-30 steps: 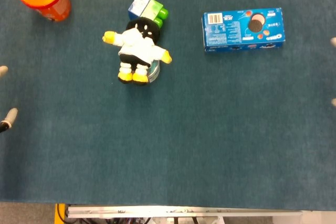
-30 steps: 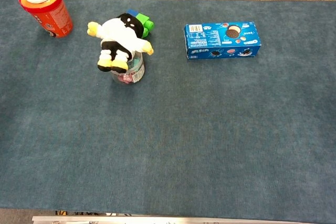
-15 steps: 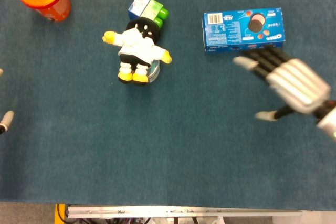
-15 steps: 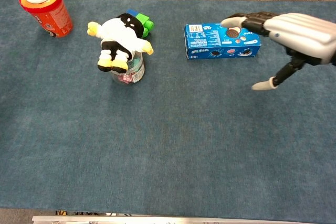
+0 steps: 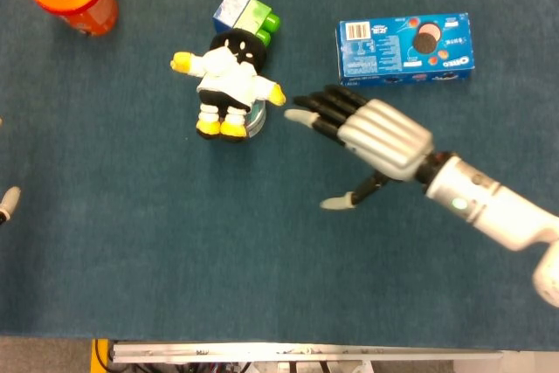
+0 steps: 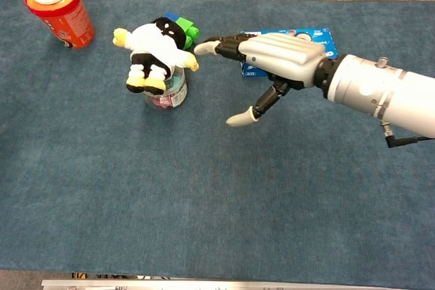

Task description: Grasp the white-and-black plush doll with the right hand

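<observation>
The right hand (image 5: 371, 141) hovers with fingers spread and empty, fingertips just beside the doll (image 5: 229, 83), which lies to their left atop a small jar (image 6: 167, 91) (its length running toward the table's (image 5: 175, 251) near edge), closer than the left hand.

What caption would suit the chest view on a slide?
Open right hand reaches toward the plush doll lying atop a small jar, not yet touching it.
</observation>
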Robot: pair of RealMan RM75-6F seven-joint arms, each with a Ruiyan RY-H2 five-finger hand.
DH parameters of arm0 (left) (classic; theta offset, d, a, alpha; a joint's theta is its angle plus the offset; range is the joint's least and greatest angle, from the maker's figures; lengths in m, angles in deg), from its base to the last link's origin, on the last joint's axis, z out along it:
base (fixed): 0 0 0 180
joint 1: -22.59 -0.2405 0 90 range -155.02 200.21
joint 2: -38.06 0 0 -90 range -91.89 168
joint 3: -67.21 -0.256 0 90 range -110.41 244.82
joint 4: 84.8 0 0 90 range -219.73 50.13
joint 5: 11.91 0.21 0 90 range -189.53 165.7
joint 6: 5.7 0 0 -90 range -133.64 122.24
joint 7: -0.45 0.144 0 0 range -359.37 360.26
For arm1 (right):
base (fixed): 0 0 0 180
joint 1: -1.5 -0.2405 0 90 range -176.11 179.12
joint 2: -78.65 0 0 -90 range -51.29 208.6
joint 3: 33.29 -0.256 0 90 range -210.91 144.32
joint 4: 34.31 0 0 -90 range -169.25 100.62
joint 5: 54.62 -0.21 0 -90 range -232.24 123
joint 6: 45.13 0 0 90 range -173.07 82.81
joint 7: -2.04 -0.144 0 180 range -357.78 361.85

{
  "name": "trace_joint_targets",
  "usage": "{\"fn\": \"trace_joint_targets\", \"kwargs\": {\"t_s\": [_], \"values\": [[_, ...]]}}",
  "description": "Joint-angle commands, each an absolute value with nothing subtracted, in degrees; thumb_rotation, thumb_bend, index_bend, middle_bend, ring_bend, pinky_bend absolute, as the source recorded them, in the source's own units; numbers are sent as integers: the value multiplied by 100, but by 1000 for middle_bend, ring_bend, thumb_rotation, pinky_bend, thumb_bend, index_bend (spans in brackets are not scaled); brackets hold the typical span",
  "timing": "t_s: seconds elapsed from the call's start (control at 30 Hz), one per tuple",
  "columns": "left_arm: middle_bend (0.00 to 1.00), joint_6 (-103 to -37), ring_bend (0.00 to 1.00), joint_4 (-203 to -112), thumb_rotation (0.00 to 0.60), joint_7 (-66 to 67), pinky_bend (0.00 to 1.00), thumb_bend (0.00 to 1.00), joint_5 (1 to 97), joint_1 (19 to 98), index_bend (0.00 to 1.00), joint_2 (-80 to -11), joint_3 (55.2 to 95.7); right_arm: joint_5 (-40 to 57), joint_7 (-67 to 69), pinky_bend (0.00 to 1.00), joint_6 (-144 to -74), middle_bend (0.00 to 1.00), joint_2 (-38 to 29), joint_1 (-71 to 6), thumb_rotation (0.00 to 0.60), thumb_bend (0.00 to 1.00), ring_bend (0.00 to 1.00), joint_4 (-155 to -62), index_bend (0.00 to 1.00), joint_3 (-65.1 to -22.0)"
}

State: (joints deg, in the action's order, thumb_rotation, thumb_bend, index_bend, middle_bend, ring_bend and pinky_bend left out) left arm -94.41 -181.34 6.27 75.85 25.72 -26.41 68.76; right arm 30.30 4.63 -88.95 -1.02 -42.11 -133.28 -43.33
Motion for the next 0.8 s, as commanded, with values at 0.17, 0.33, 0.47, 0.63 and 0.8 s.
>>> {"fn": "trace_joint_targets", "kwargs": {"t_s": [0.17, 0.33, 0.47, 0.63, 0.8], "values": [[200, -9446, 157, -18125, 600, 594, 70, 222, 7579, 2565, 186, -2631, 6886, 2732, 764, 0, -8880, 0, -667, -4565, 163, 0, 0, -12904, 0, -4492], [200, -9433, 157, -18095, 600, 561, 70, 222, 7564, 2561, 186, -2634, 6890, 2473, 831, 0, -8748, 0, -973, -4820, 163, 0, 0, -12623, 0, -4593], [200, -9420, 157, -18058, 600, 533, 70, 222, 7530, 2558, 186, -2635, 6902, 2290, 850, 0, -8612, 0, -1202, -5052, 160, 0, 0, -12337, 0, -4679], [200, -9411, 157, -18006, 600, 490, 70, 222, 7467, 2552, 186, -2632, 6930, 2240, 968, 0, -8631, 0, -1480, -5287, 163, 0, 0, -11982, 0, -4759], [200, -9398, 157, -17953, 600, 445, 70, 222, 7431, 2549, 186, -2640, 6946, 2248, 953, 0, -8632, 0, -1808, -5528, 161, 0, 0, -11575, 0, -4810]]}}
